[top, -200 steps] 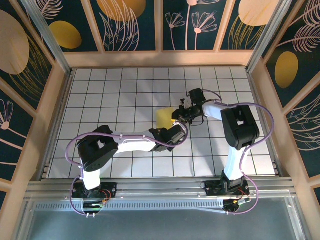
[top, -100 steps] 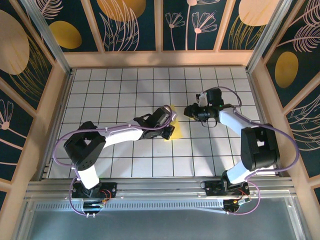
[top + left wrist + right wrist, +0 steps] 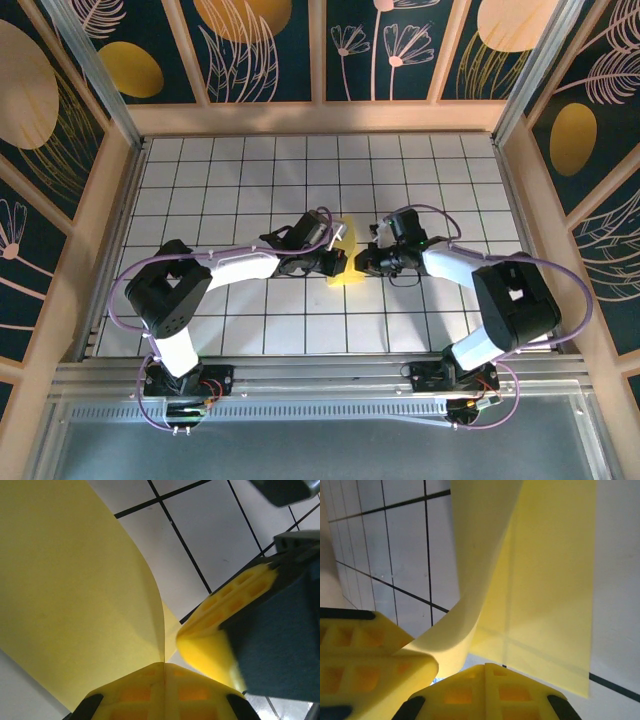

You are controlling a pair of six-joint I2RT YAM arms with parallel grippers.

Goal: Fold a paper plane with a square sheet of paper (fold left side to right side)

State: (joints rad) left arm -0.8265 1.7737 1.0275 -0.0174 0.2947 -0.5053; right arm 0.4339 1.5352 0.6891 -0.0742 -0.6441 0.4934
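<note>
On white gridded table: yellow paper sheet; dark floral walls.

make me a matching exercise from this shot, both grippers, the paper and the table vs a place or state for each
1 left gripper
2 right gripper
3 square sheet of paper
4 table

a white tiles, dark lines
b pale yellow, curled upward
c shut on the sheet, from the left
d shut on nothing, just right of the sheet

Pairs: 1-c, 2-d, 3-b, 4-a
</note>
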